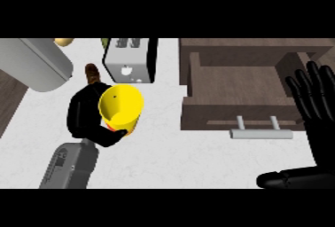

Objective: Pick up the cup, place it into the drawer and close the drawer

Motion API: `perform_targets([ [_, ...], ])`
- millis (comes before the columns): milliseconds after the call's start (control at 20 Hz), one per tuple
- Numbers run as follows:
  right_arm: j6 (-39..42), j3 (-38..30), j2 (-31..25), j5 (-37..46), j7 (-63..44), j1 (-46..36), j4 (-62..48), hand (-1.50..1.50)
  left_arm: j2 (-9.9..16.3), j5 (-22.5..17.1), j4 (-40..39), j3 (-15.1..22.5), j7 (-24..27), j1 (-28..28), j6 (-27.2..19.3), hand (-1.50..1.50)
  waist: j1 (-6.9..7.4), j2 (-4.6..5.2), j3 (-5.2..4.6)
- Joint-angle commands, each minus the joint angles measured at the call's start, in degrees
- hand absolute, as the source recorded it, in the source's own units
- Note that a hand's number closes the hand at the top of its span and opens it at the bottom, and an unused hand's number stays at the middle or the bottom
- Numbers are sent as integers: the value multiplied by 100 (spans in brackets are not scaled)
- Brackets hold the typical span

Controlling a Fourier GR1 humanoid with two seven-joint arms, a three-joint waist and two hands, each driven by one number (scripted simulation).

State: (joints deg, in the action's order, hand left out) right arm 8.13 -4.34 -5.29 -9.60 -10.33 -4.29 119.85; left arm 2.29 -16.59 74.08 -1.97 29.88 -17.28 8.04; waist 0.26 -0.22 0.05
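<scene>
Yellow cup [120, 106] sitting in curled left hand [85, 116] over desk [196, 155]; right hand [315, 111] resting spread beside open drawer [239, 84].

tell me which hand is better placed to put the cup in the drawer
Left. The left hand is already curled round the yellow cup, so it only needs to carry it right to the open drawer. The right hand rests open by the drawer's right side.

Your left hand [88, 116] wraps the cup's [122, 106] near side; the drawer [239, 84] and right hand [317, 111] run off the right edge.
</scene>
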Motion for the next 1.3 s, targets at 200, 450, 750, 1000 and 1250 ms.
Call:
perform_targets([
  [200, -110, 86, 83, 337, 305, -413, -625, -150, -201, 20, 1183, 335, -1420, -610, -797, 150, 1, 19, -3],
  [450, 61, 43, 18, 126, 211, 56, -137, -150, -226, 254, 615, 465, -1568, -1797, -1602, 150, -75, 23, -3],
  [750, 151, -102, -80, -35, 156, -21, -276, -150, -223, 500, -95, 194, -2112, -2967, -1750, 150, -79, 30, -3],
  [1000, 125, -241, -127, -137, 90, -91, -289, -150, -228, 505, -686, 417, -1961, -3342, -1905, 150, -97, 33, -3],
  [1250, 87, -156, 9, 191, 623, -279, -980, -150, -138, 528, -1209, 280, -2270, -4010, -1985, 150, -64, 38, -2],
])
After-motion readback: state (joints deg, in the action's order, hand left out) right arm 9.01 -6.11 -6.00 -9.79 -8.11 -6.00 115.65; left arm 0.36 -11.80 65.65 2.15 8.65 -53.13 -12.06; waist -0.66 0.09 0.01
